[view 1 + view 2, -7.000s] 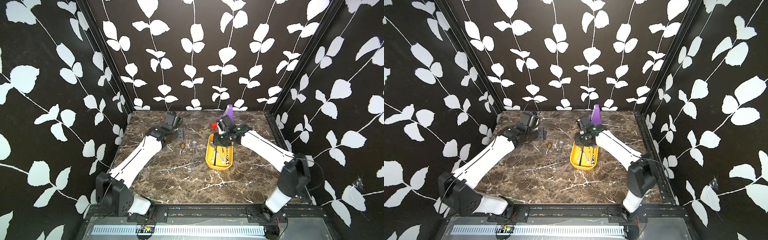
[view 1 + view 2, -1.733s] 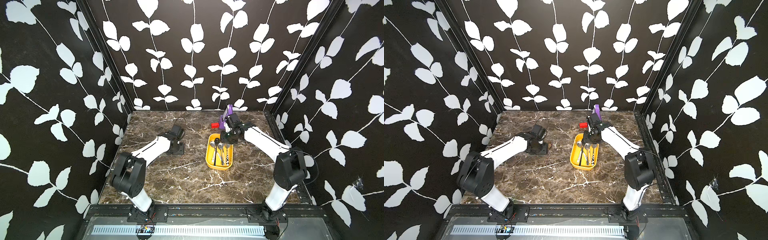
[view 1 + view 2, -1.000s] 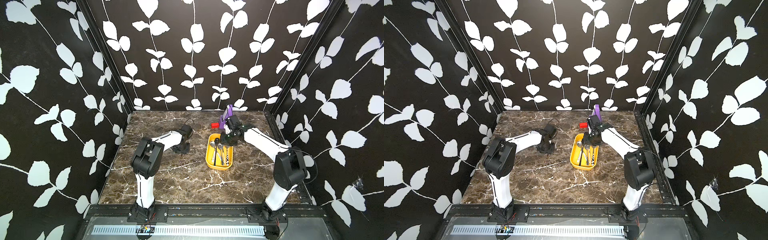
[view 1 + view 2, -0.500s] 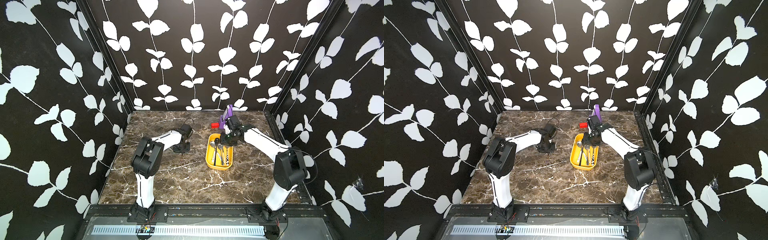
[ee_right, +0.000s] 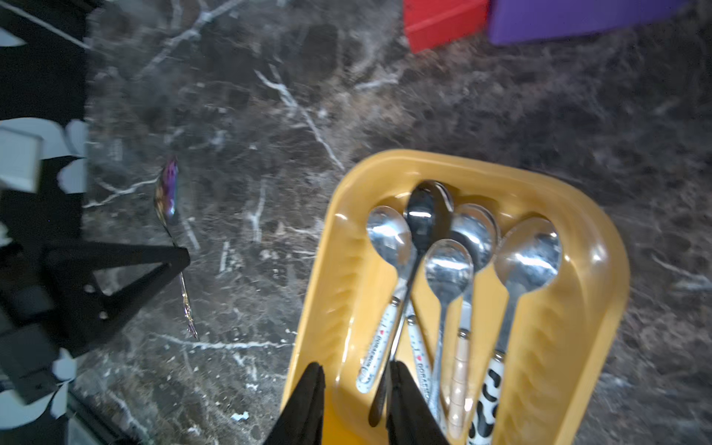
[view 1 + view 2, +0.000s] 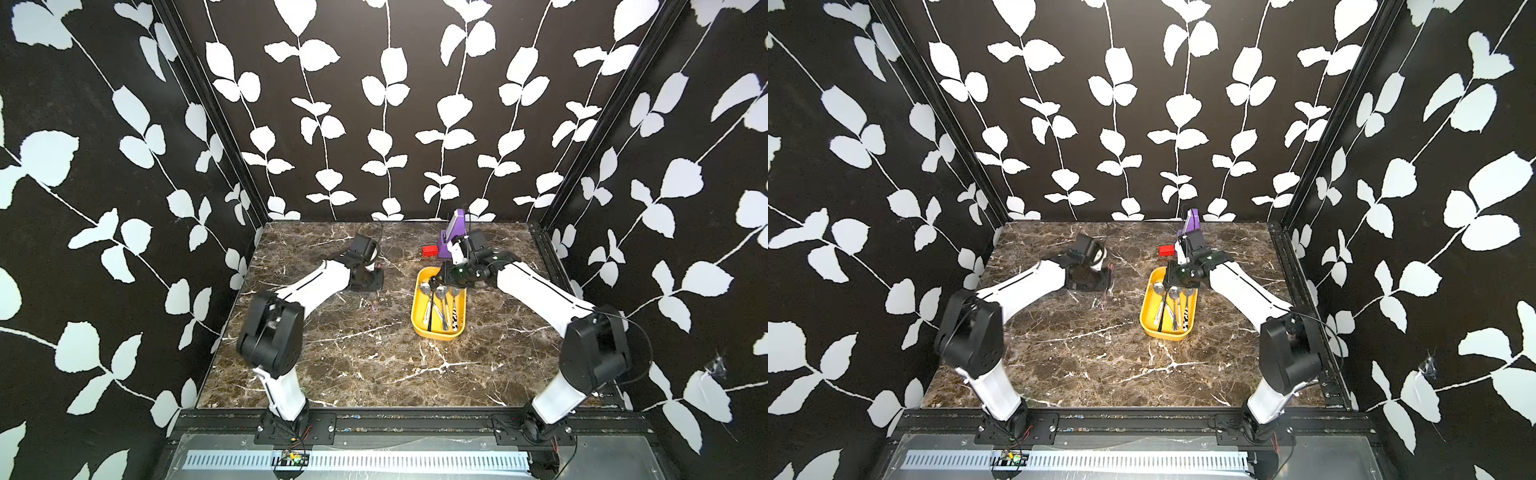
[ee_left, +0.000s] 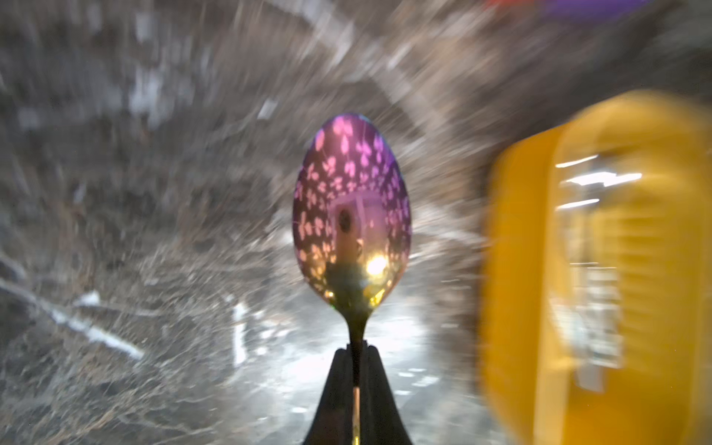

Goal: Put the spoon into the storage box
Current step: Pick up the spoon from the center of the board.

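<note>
Having just closed, the left gripper (image 7: 356, 348) is clamping the iridescent spoon (image 7: 350, 208) by its neck beside the yellow storage box (image 7: 512, 289), not yet inside it. The right gripper (image 5: 356, 366) is hovering over the box, jaws apart. Carrying likely follows.

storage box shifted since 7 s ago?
No. In a top view the storage box sits just as near the red block behind it as before.

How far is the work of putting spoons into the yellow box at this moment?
Done: six spoons lie in the storage box, with the open right gripper above their handles. In hand: the left gripper is shut on an iridescent spoon, outside the box. Left: carry it over and release it inside.
</note>
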`<move>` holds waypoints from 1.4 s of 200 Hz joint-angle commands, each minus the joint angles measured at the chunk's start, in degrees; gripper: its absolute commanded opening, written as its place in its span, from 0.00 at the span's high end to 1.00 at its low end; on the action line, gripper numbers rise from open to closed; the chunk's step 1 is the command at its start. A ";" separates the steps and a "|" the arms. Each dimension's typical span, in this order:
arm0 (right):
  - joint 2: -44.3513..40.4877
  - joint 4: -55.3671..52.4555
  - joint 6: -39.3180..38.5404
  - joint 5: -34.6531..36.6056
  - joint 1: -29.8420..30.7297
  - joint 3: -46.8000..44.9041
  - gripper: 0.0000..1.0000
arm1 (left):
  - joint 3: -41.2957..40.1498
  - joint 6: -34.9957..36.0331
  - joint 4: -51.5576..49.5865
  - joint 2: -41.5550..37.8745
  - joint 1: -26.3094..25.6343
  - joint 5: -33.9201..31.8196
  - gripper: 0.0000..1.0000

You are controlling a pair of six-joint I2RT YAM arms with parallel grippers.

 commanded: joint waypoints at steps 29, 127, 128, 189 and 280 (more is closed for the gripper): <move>-8.73 22.59 -7.51 -7.06 6.50 -9.93 0.56 | 0.09 -6.65 13.58 -8.22 0.45 13.60 1.00; -6.66 32.61 -8.80 -3.89 13.42 -10.69 0.39 | -3.64 -12.83 21.83 -12.00 0.45 18.61 1.00; -6.55 32.56 -8.78 -3.94 13.43 -10.66 0.39 | -3.65 -12.87 21.86 -12.04 0.49 18.63 1.00; -1.79 31.41 -6.97 -5.49 13.71 -5.84 0.62 | -4.18 -13.89 22.30 -12.44 0.39 19.15 1.00; -1.78 27.46 -7.95 -3.81 13.71 -4.41 1.00 | -5.66 -14.51 23.22 -11.99 0.46 19.08 1.00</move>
